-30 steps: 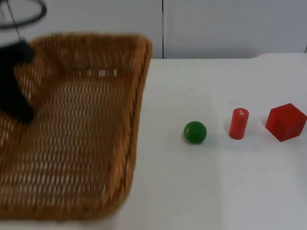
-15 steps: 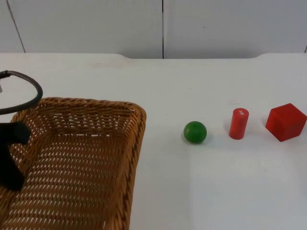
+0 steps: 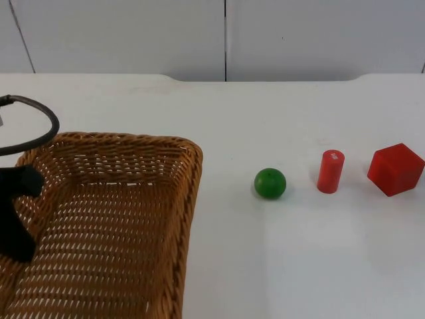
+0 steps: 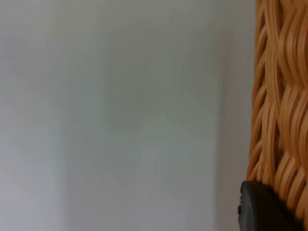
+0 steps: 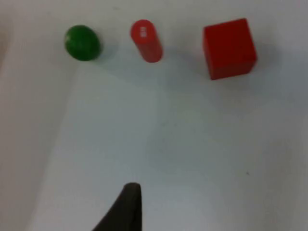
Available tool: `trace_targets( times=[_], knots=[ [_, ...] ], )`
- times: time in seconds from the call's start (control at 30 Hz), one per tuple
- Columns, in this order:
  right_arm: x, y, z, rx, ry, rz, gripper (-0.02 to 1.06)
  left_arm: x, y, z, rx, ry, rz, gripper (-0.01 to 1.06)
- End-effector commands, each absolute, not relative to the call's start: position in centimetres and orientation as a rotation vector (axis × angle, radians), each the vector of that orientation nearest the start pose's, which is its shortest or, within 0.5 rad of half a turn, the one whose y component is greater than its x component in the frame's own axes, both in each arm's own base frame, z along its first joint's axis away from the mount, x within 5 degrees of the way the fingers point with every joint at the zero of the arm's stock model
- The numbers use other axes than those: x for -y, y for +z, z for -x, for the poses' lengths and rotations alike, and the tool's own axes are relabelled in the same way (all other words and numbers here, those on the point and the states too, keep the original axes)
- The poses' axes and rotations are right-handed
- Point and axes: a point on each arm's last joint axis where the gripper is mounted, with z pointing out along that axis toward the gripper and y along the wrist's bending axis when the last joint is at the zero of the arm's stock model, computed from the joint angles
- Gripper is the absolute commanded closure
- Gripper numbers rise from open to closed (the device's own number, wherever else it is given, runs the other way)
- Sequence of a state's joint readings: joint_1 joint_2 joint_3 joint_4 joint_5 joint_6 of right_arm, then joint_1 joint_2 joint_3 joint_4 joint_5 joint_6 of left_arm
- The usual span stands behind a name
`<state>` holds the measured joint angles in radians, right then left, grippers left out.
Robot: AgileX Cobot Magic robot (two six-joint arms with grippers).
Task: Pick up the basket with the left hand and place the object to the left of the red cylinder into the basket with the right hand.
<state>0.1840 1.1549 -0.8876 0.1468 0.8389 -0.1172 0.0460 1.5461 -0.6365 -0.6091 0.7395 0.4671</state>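
Left gripper point(image 3: 16, 219): at the tabletop's left edge, its black fingers point(image 4: 262, 209) clamped on the left wall of the wicker basket; in the left wrist view one finger lies against the woven wall.
Right gripper point(image 5: 126, 211): above the tabletop on the right side, well back from the three small things toward the near edge; one black finger shows in the right wrist view, and I cannot tell whether the fingers are parted or closed.
Wicker basket point(image 3: 143, 219): brown, rectangular, open side up, at the tabletop's near left corner, running off the near edge of the top view; nothing lies in the part that shows.
Green ball point(image 3: 270, 183): the task's thing, on the tabletop right of the basket and apart from it, just left of the red cylinder, not touching it.
Red cylinder point(image 3: 330, 171): upright, with a white mark on its top face, between the ball and the cube.
Red cube point(image 3: 396, 169): near the tabletop's right edge, just right of the cylinder, apart from it.
Tabletop point(image 3: 279, 259): white, ending at the grey partition wall point(image 3: 133, 33) along its far edge.
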Motion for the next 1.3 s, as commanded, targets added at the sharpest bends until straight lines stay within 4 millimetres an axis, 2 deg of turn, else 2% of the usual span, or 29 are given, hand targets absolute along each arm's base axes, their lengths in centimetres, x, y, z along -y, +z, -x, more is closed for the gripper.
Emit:
trace_targets(
  times=[0.0,0.03,0.13,0.17,0.2,0.33,0.37,0.47,0.5,0.63,0.67,0.8,0.83,0.97,1.27],
  knots=[
    [-8.1,29.8,-23.2,-2.551,0.247,0.446,0.06,2.6,15.7,-22.8,-2.953,-0.621,0.083,1.05],
    [-8.1,29.8,-23.2,-2.551,0.247,0.446,0.06,2.6,15.7,-22.8,-2.953,-0.621,0.083,1.05],
    [-12.6,28.8,-25.4,-2.565,0.245,0.618,0.06,2.5,15.7,-22.9,-2.947,-0.614,0.085,1.05],
    [-14.8,28.2,-26.6,-2.569,0.198,0.676,0.06,2.5,15.7,-22.9,-2.947,-0.614,0.085,1.05],
    [-14.8,28.2,-26.6,-2.569,0.198,0.676,0.06,2.5,15.7,-22.9,-2.947,-0.614,0.085,1.05],
    [-19.6,25.4,-30.1,-2.581,0.101,0.805,0.06,2.5,15.7,-22.9,-2.947,-0.614,0.085,1.05],
    [-19.6,25.4,-30.1,-2.581,0.101,0.805,0.06,2.5,15.7,-22.9,-2.947,-0.614,0.085,1.05],
    [-22.2,22.9,-33.0,-2.594,0.092,0.836,0.06,2.5,15.7,-23.0,-2.942,-0.607,0.087,1.05],
    [-22.2,22.9,-33.0,-2.594,0.092,0.836,0.06,2.5,15.7,-23.0,-2.942,-0.607,0.087,1.05],
    [-23.9,20.3,-35.5,-2.588,0.093,0.835,0.09,2.5,15.7,-23.0,-2.936,-0.6,0.09,1.05],
    [-23.9,20.3,-35.5,-2.588,0.093,0.835,0.09,2.5,15.7,-23.0,-2.936,-0.6,0.09,1.05],
    [-24.9,17.3,-36.9,-2.6,0.096,0.84,0.13,2.5,15.7,-23.0,-2.936,-0.6,0.09,1.05],
    [-24.9,17.3,-36.9,-2.6,0.096,0.84,0.13,2.5,15.7,-23.0,-2.936,-0.6,0.09,1.05],
    [-25.2,14.0,-37.4,-2.626,0.077,0.862,0.14,2.4,15.7,-23.0,-2.935,-0.599,0.09,1.05],
    [-25.3,10.5,-37.7,-2.652,0.043,0.896,0.21,2.4,15.7,-23.2,-2.925,-0.587,0.094,1.05]
  ],
)
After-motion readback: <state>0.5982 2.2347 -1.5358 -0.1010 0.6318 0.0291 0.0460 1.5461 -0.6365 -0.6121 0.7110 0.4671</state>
